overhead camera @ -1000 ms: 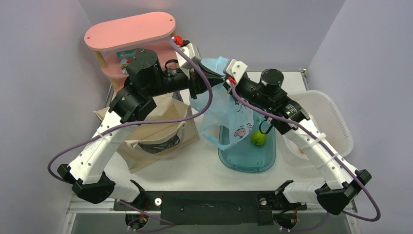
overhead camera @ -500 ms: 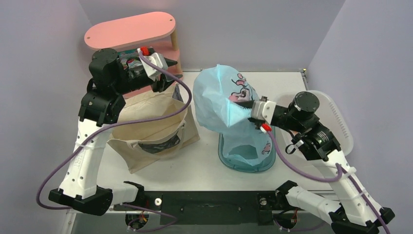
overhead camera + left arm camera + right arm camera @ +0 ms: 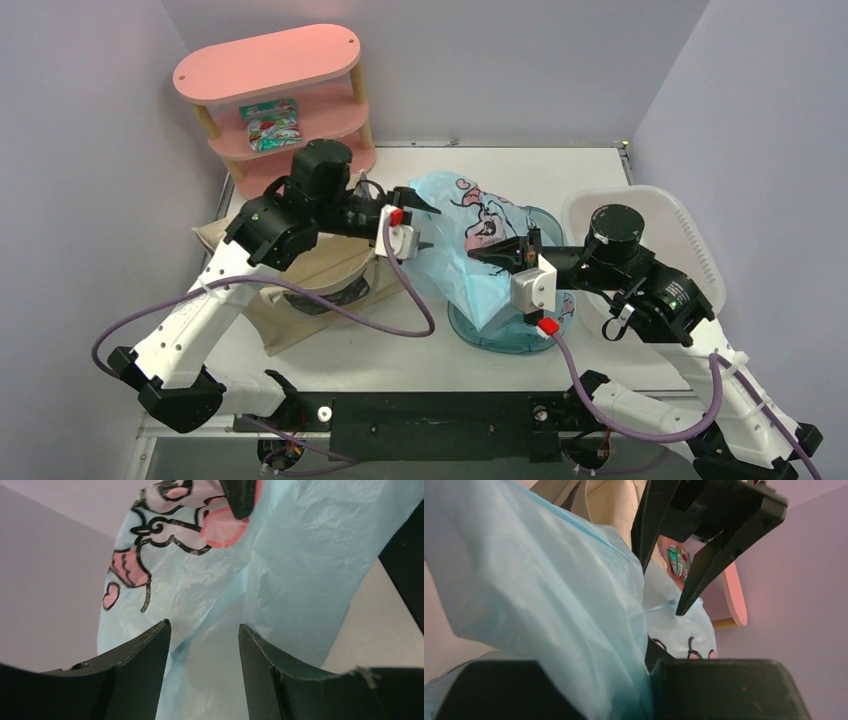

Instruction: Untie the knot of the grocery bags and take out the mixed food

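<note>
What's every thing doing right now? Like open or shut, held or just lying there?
blue bag, crumpled, held up above the teal tub, pinched on one side.
right fingers, shut on the blue bag.
left fingers, open, a fold of the bag between them.
beige tote, slumped, mouth open.
snack packet, lying on the pink shelf, middle level.
teal tub, mostly hidden under the bag.

The thin light blue plastic grocery bag hangs from the right gripper above the shallow teal plastic tub mid-desk. The beige canvas tote lies to its left and the white plastic bin to its right. Behind the tote stands the pink wooden shelf, with a flat printed snack packet on its middle tier.
</note>
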### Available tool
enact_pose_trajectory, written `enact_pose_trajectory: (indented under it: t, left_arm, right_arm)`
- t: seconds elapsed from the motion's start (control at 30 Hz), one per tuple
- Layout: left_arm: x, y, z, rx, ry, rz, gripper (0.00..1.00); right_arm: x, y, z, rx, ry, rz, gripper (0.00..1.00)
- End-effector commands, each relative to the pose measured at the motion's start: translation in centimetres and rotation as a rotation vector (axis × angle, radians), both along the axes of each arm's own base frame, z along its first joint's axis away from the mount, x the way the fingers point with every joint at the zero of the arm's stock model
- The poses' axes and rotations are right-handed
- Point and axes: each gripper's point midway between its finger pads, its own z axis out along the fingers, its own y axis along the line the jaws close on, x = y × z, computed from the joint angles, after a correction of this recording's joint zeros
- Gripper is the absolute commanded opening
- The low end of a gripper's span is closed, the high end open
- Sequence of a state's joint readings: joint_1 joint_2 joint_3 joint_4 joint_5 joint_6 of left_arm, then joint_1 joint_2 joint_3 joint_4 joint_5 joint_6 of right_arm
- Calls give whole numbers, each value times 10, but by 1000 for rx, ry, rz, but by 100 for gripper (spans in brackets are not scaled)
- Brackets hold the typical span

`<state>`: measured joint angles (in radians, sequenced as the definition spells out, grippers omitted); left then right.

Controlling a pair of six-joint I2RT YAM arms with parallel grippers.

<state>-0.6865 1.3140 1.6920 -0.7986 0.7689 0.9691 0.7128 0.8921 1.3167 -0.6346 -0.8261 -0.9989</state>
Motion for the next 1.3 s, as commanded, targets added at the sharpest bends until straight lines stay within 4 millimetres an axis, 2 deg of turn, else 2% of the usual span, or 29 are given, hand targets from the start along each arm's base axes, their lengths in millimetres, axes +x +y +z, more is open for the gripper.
enact_pose_trajectory:
  t: [0.0, 0.23, 0.33, 0.37, 0.4, 0.43, 0.47, 0.53, 0.6, 0.63, 0.67, 0.7, 0.73, 0.77, 0.83, 0.87, 0.9, 0.97, 1.0, 1.03, 1.07, 1.1, 1.13, 1.17, 1.2, 1.23, 1.27]
  left_arm:
    - [-16, -12, -19, 35, -51, -51, 51]
    - [-23, -42, -1, -111, -117, -22, 53]
    - [-32, -59, -4, -117, -102, -27, 53]
    - [-33, -62, -8, -107, -88, -29, 44]
    - [-38, -63, -7, -105, -72, -39, 16]
    - [-40, -65, -6, -113, -56, -43, 7]
    - [-40, -65, -3, -135, -26, -34, 0]
    - [-42, -62, 7, -193, -6, -18, 0]
    - [-46, -55, 24, -263, -4, 0, 0]
    - [-49, -50, 34, -294, -6, 2, 0]
    - [-52, -49, 44, -324, 18, 2, 0]
    - [-56, -47, 58, -355, 18, -5, 0]
    - [-60, -46, 65, -372, 49, -15, 0]
    - [-64, -47, 77, -396, 56, -27, 0]
    - [-72, -50, 95, -437, 91, -56, 0]
    - [-77, -55, 98, -446, 128, -73, 0]
    - [-81, -54, 111, -471, 131, -87, 0]
    - [-92, -60, 118, -478, 176, -122, 0]
    - [-100, -63, 121, -479, 187, -148, 0]
    - [-103, -64, 119, -472, 190, -157, 0]
    - [-108, -67, 118, -467, 196, -172, 0]
    - [-111, -68, 117, -461, 215, -178, 0]
    - [-112, -69, 116, -459, 229, -181, 0]
    - [-113, -70, 115, -458, 260, -174, 0]
    - [-113, -68, 117, -461, 273, -166, 0]
    - [-107, -67, 114, -454, 296, -122, 2]
    - [-103, -63, 113, -436, 303, -88, 25]
  right_arm:
    - [-20, -3, 19, 2, -171, 79, 0]
    - [-36, 8, 18, -1, -145, 147, 0]
    - [-34, 15, 23, 36, -153, 145, 0]
    - [-33, 17, 27, 61, -150, 140, 0]
    - [-31, 17, 30, 70, -146, 127, 0]
    - [-29, 16, 33, 80, -135, 107, 0]
    - [-28, 14, 37, 89, -134, 94, 0]
    - [-23, 9, 37, 94, -114, 46, 0]
    - [-16, 2, 31, 92, -76, -23, 9]
    - [-9, -2, 28, 92, -44, -73, 22]
    - [-6, -5, 21, 85, -24, -94, 29]
    - [0, -8, 16, 84, 10, -131, 46]
    - [5, -9, 8, 79, 53, -159, 56]
    - [9, -10, 6, 80, 74, -175, 76]
    - [18, -7, 1, 87, 163, -208, 84]
    - [24, -3, 0, 91, 215, -218, 84]
    - [25, -1, 5, 101, 231, -219, 85]
    - [34, 10, 3, 100, 290, -213, 86]
    - [34, 14, 9, 129, 306, -201, 86]
    - [36, 19, 10, 142, 324, -196, 87]
    - [38, 24, 25, 214, 344, -184, 87]
    - [40, 27, 27, 244, 359, -180, 87]
    - [41, 30, 43, 320, 369, -172, 85]
    - [43, 31, 43, 353, 401, -176, 81]
    - [46, 30, 55, 402, 376, -180, 56]
    - [49, 29, 56, 413, 377, -191, 38]
    - [52, 26, 56, 421, 373, -207, 10]
